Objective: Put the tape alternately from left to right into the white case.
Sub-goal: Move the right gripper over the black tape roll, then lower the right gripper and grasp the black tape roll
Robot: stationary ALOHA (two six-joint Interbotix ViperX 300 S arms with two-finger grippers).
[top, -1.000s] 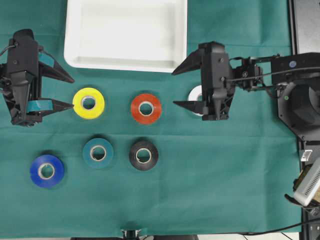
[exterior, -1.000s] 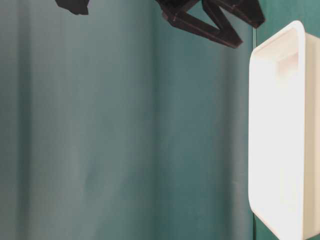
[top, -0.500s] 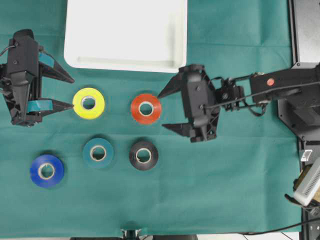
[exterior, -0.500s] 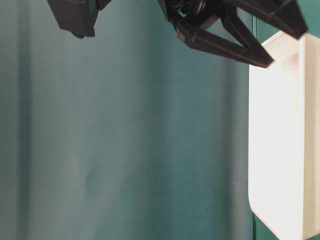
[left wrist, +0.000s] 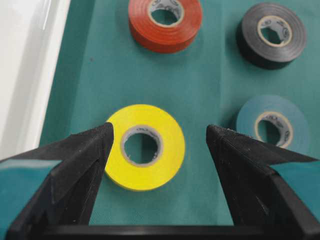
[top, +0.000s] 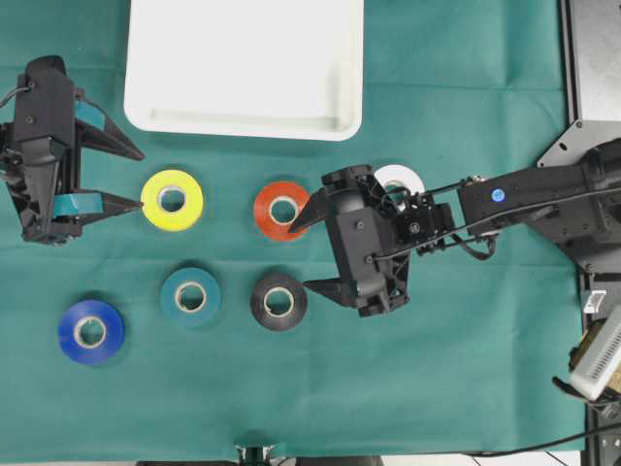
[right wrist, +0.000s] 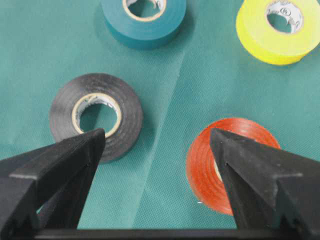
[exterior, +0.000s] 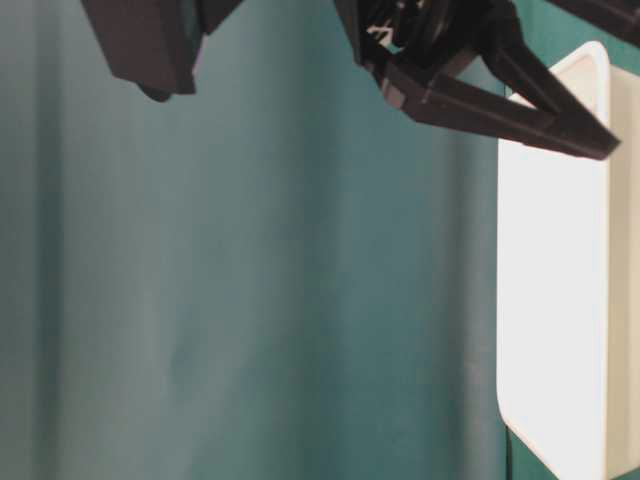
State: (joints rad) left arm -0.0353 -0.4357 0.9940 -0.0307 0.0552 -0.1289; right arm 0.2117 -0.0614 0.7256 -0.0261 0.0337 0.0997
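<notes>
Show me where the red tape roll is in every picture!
Overhead: the red tape roll lies mid-table, below the white case, partly under the right gripper.
Table-level: not in it.
Left wrist: top middle, beyond the yellow roll.
Right wrist: lower right, partly behind a fingertip.
Shared landmark: the black roll sits beside it in all three of those views.

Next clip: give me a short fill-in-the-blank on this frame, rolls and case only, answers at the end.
1. The white case holds ____ rolls.
2. The roll nearest the left gripper is ____.
3. The teal roll lies between the blue roll and the ____ roll.
4. The right gripper partly hides the ____ roll.

Answers: no; yellow; black; white
</notes>
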